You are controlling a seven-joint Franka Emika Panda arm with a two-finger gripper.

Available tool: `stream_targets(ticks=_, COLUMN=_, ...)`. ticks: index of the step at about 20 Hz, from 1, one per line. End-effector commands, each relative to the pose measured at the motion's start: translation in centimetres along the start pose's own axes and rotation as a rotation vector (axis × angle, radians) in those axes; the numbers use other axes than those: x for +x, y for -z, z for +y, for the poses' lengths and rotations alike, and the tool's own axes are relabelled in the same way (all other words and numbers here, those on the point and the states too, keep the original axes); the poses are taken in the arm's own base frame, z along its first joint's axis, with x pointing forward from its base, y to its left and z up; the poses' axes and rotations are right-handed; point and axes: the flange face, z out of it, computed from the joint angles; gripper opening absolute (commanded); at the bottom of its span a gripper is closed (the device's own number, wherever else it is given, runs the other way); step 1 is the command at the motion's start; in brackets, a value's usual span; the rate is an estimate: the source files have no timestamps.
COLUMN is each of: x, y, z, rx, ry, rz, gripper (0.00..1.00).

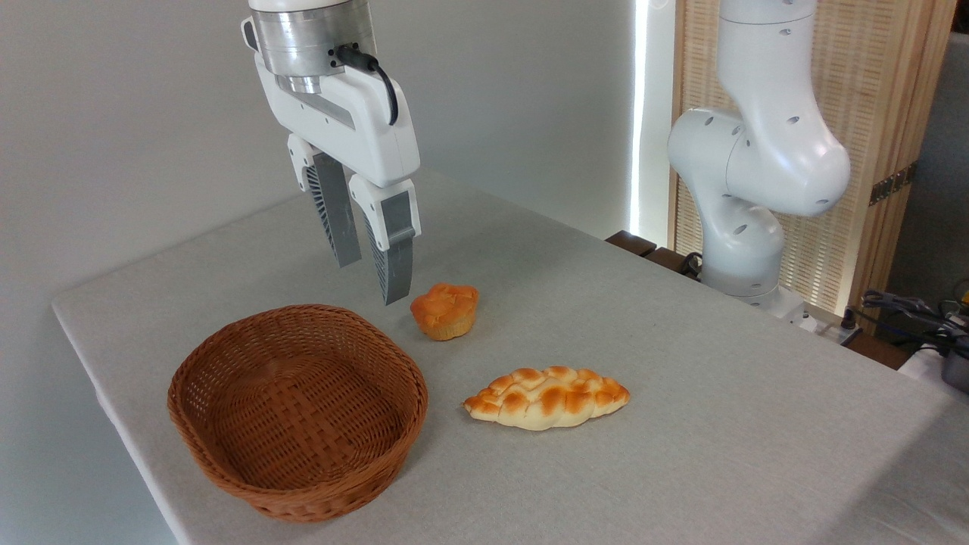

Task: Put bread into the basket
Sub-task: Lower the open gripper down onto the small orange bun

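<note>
While my fully parted, empty fingers (374, 259) hang above the grey table (681, 378), the small orange-golden round bun (445, 310) sits just right of them and lower, beside the oval brown wicker basket (227, 363).

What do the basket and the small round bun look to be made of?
Basket: woven wicker or rattan, brown, slightly glossy; the interlaced strands show all over. Small round bun: looks baked, orange-golden matte top over a paler ridged base, but its even colour could mean a foam or plastic replica; I cannot tell.
</note>
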Motion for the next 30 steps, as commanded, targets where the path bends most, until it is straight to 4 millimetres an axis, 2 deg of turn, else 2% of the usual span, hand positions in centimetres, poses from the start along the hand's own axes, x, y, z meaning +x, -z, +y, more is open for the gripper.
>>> stream_targets(ticks=1, x=-0.6, y=0.2, z=0.4, rx=-0.015, ry=0.018, rz=-0.009, gripper=1.00)
stream_targets(ticks=9, x=-0.8, y=0.0, z=0.6, rx=-0.017, ry=0.015, rz=-0.011, gripper=1.00)
stream_targets(ticks=11, x=-0.7, y=-0.6, z=1.7, rx=-0.028, ry=0.005, rz=-0.001, gripper=1.00)
stream_targets(ticks=15, x=0.6, y=-4.1, z=6.5, rx=-0.023, ry=-0.068, rz=0.021, gripper=1.00)
stream_targets(ticks=19, x=2.5, y=-8.5, z=14.3, rx=-0.046, ry=-0.189, rz=0.058, gripper=1.00)
stream_targets(ticks=22, x=1.8, y=-11.8, z=19.1, rx=-0.067, ry=-0.268, rz=0.028, gripper=1.00)
stream_targets(ticks=24, x=0.9, y=-14.5, z=20.9, rx=-0.078, ry=-0.304, rz=-0.009, gripper=1.00)
stream_targets(ticks=26, x=0.3, y=-16.5, z=21.3, rx=-0.076, ry=-0.310, rz=-0.024, gripper=1.00)
stream_targets(ticks=30, x=0.0, y=-18.0, z=21.2, rx=-0.006, ry=-0.356, rz=-0.047, gripper=1.00)
